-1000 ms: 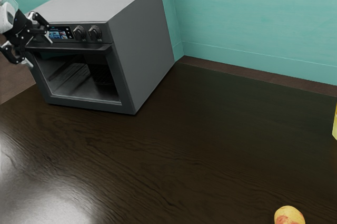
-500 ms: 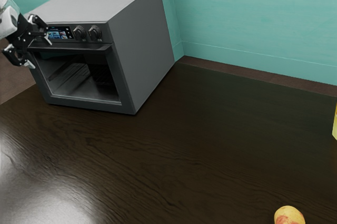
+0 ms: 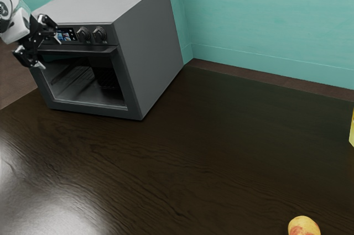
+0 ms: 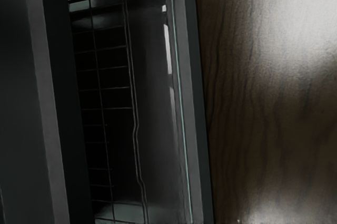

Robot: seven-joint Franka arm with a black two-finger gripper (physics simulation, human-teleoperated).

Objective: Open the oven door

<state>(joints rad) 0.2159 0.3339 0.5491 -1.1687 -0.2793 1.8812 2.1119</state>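
the grey, box-shaped oven (image 3: pixel 149 47) stands on the dark brown wood-grained desk (image 3: pixel 188 163), at the far side and toward the exterior view's left. its dark-framed oven door (image 3: pixel 94 111) is shut, flat against the front, with a wide glass window (image 3: pixel 83 87) in it. a dark straight handle (image 3: pixel 91 49) runs along the top of the door. through the glass, the wrist view shows a thin metal wire rack (image 4: pixel 129 76) inside.

the black two-finger tool (image 3: pixel 51 53) is at the left end of the oven's front in the exterior view, near the handle. it is released, its two fingers spread wide apart, one higher and one lower, with nothing grasped. whether either finger touches the handle or the door, i cannot tell. the white arm (image 3: pixel 17 26) comes in from the exterior view's left.

above the handle are a small lit display (image 3: pixel 67 34) and, to its right, two round dark knobs (image 3: pixel 100 35). at the near right of the desk lies a yellow and red rounded fruit (image 3: pixel 303 226); a yellow thing (image 3: pixel 352 130), cut off by the exterior view's right edge, is farther back. a teal wall (image 3: pixel 265 19) rises behind.
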